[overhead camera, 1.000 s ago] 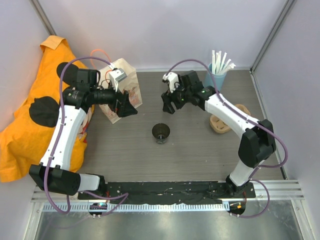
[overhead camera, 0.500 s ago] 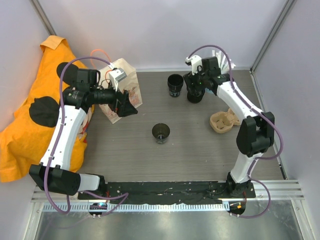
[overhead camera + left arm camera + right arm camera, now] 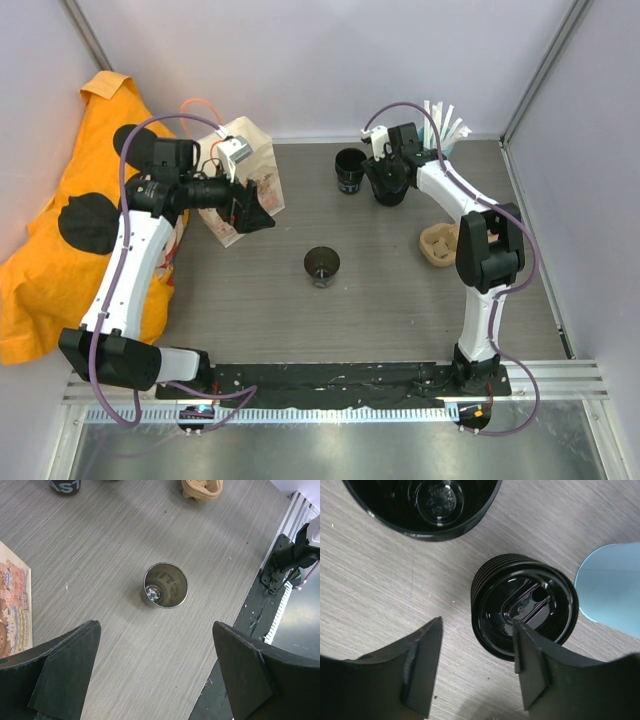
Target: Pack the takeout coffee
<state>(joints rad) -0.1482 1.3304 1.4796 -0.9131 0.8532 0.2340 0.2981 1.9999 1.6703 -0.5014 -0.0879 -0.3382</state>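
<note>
Gripper on right arm (image 3: 477, 630) stays spread over stack of black lids, elbow (image 3: 488, 255) swung inward; left gripper (image 3: 155, 627) also spread.

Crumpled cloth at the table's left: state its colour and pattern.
Orange cloth with big black dots; top external view.

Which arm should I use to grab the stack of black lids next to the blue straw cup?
Right. The right gripper is open just above the stack of black lids. The left gripper is open too, but sits by the paper bag, far over on the other side.
</note>
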